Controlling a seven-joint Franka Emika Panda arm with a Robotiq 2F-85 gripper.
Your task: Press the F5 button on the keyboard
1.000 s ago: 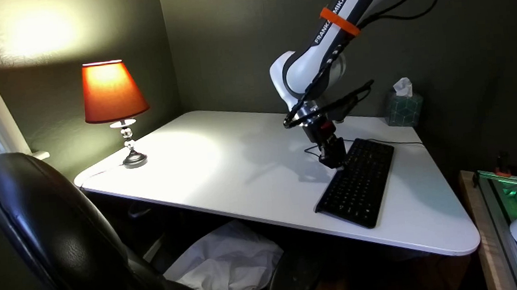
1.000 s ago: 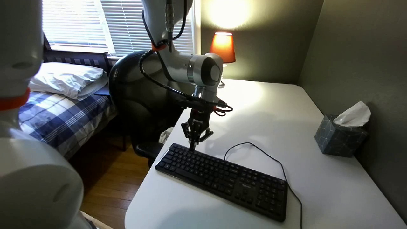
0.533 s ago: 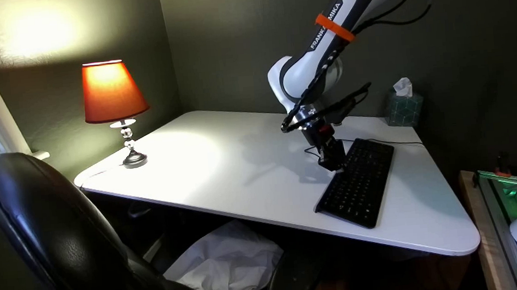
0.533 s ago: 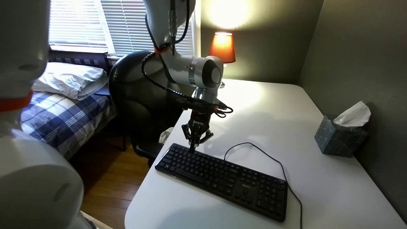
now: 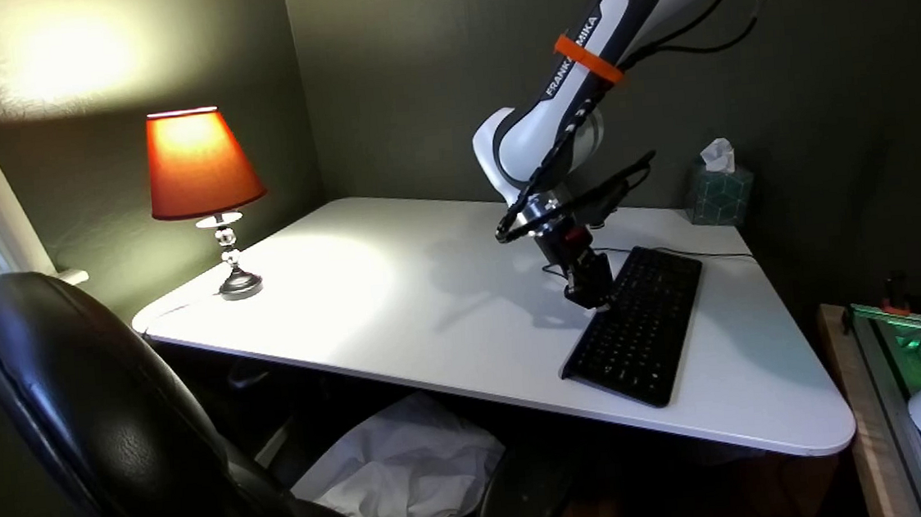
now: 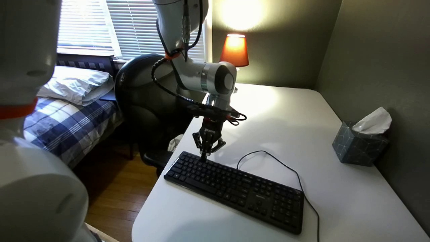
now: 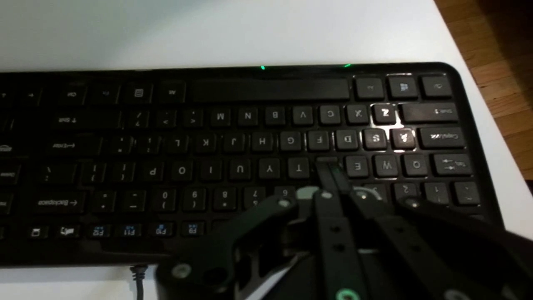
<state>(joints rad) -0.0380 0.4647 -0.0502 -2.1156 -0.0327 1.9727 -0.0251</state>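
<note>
In an exterior view, the lamp (image 5: 203, 168) stands left of the keyboard (image 5: 648, 327) on the desk (image 5: 430, 294).
</note>
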